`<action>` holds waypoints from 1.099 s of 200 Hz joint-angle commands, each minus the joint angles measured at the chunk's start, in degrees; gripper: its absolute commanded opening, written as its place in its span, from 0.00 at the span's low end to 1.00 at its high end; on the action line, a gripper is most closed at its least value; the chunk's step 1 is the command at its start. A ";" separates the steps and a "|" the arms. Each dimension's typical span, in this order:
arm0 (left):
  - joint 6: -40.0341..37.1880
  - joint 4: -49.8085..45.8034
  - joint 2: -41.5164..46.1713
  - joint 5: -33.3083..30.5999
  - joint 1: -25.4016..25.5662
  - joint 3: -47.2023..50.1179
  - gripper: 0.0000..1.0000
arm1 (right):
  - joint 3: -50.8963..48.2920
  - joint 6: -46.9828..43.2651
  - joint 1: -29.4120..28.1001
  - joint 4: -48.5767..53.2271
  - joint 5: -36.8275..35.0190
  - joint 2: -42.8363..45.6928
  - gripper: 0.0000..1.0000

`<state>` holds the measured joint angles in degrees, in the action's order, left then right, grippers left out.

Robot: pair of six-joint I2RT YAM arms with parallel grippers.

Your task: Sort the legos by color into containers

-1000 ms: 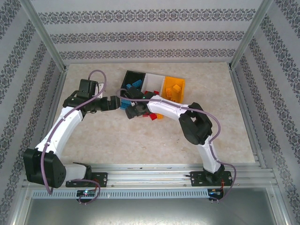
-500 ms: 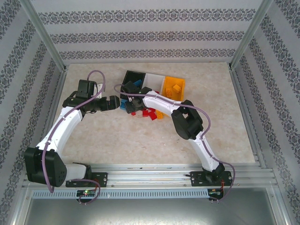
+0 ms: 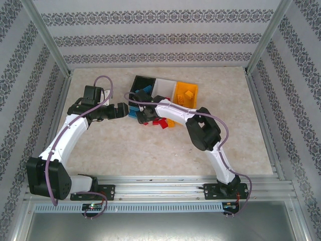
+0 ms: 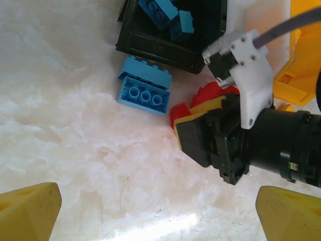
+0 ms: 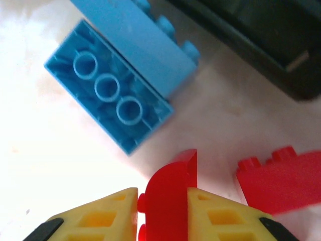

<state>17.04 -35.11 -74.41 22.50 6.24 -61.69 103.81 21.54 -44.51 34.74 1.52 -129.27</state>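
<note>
While the pale marble-look table is taking up most of the top view, both arms are reaching in toward its far middle: the left arm is coming from 8 o'clock and the right arm from 4 o'clock.

The three bins are sitting in a row touching each other at about 12 o'clock of the table centre. Going left to right, they're the black bin, the white bin and the orange bin. Blue bricks are lying in the black one and orange bricks in the orange one. A loose pile of red, blue and orange legos is lying on the table just at 6 o'clock of the bins.

The left gripper is hanging over bare table with its yellow fingers spread wide and nothing between them. The right gripper is down in the pile, with its fingers pinching a red brick from both sides. That brick is standing on edge right at the tabletop.

In the right wrist view, a light blue brick is lying at 11 o'clock of the red one. It's tipped so its hollow underside with three tubes is showing, and it's just beside the black bin's wall. A second red piece is lying at 3 o'clock, close by but apart.
</note>
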 commanded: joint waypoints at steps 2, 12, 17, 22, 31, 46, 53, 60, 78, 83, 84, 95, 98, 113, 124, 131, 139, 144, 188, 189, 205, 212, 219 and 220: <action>0.98 1.47 -0.31 1.03 -0.85 0.59 1.00 | -3.04 1.20 -0.66 -0.46 -0.88 5.92 0.29; 0.93 1.45 -0.45 1.02 -0.80 0.69 1.00 | -4.28 1.22 -0.71 -0.69 -1.30 8.05 0.29; 0.96 1.45 -0.43 0.97 -0.84 0.69 1.00 | -4.91 1.21 -0.67 -0.93 -1.48 9.14 0.29; 0.98 1.45 -0.47 0.99 -0.84 0.76 1.00 | -5.60 1.07 -0.60 -1.15 -1.61 10.20 0.29; 1.05 1.62 -0.45 1.11 -0.86 0.82 1.00 | -6.50 0.89 -0.53 -1.51 -2.25 12.01 0.29; 1.07 1.71 -0.62 1.40 -0.81 0.88 1.00 | -7.30 0.21 0.07 -1.68 -3.16 14.75 0.29; 1.18 1.79 -0.88 1.72 -0.79 0.91 1.00 | -7.40 -0.36 0.60 -1.60 -3.72 15.62 0.29; 1.22 1.80 -1.12 2.19 -0.82 0.93 1.00 | -7.35 -1.04 1.24 -1.46 -4.59 16.33 0.29; 1.55 2.11 -2.37 4.59 -0.82 1.05 1.00 | -5.79 -3.18 3.36 -0.31 -7.36 16.64 0.30; 1.66 2.26 -2.77 5.59 -0.85 1.02 1.00 | -5.14 -3.65 4.12 0.17 -7.73 16.48 0.30; 1.63 2.25 -2.85 5.74 -0.86 1.04 1.00 | -5.04 -3.80 4.28 0.20 -7.74 16.41 0.30; 1.80 2.51 -4.01 7.98 -0.83 0.87 1.00 | -3.76 -5.17 5.89 0.25 -8.36 15.72 0.30; 1.92 2.51 -4.32 8.59 -0.80 0.85 1.00 | -3.33 -5.53 6.30 0.32 -8.52 15.43 0.30; 1.92 2.64 -5.63 10.57 -0.86 0.70 1.00 | -0.59 -6.95 8.28 1.31 -8.81 13.36 0.30; 1.98 2.77 -6.48 11.88 -0.86 0.72 1.00 | 1.04 -7.92 9.54 1.12 -9.13 11.80 0.30; 2.09 2.90 -6.93 12.60 -0.84 0.78 1.00 | 2.41 -8.36 10.46 1.31 -9.21 10.55 0.30; 2.23 3.03 -7.35 13.16 -0.72 0.76 1.00 | 4.38 -8.90 11.20 1.90 -9.39 8.98 0.30; 2.30 3.12 -7.49 13.35 -0.75 0.85 1.00 | 5.85 -9.13 11.70 2.38 -9.36 7.96 0.31; 2.25 3.38 -7.99 13.61 -0.71 0.99 1.00 | 14.40 -9.35 13.47 7.50 -8.74 3.67 0.54; 2.23 3.38 -7.96 13.62 -0.75 1.02 1.00 | 14.09 -9.34 13.39 7.30 -8.74 3.89 0.54; 2.32 3.66 -7.90 13.80 -0.62 1.13 1.00 | 8.48 -8.71 12.10 4.07 -8.69 8.26 0.55; 2.36 3.78 -7.88 13.92 -0.64 1.20 1.00 | 5.74 -8.54 11.10 3.05 -8.55 10.39 0.56; 2.38 3.95 -7.66 13.95 -0.58 1.30 1.00 | 3.00 -8.16 10.02 2.28 -8.47 12.31 0.56; 2.39 4.02 -7.63 14.01 -0.55 1.31 1.00 | 2.77 -8.08 9.91 2.18 -8.47 12.61 0.56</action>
<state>18.70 -33.41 -82.06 34.85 6.24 -61.23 112.66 13.08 -31.24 37.98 -6.66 -124.18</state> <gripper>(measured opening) 0.998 0.557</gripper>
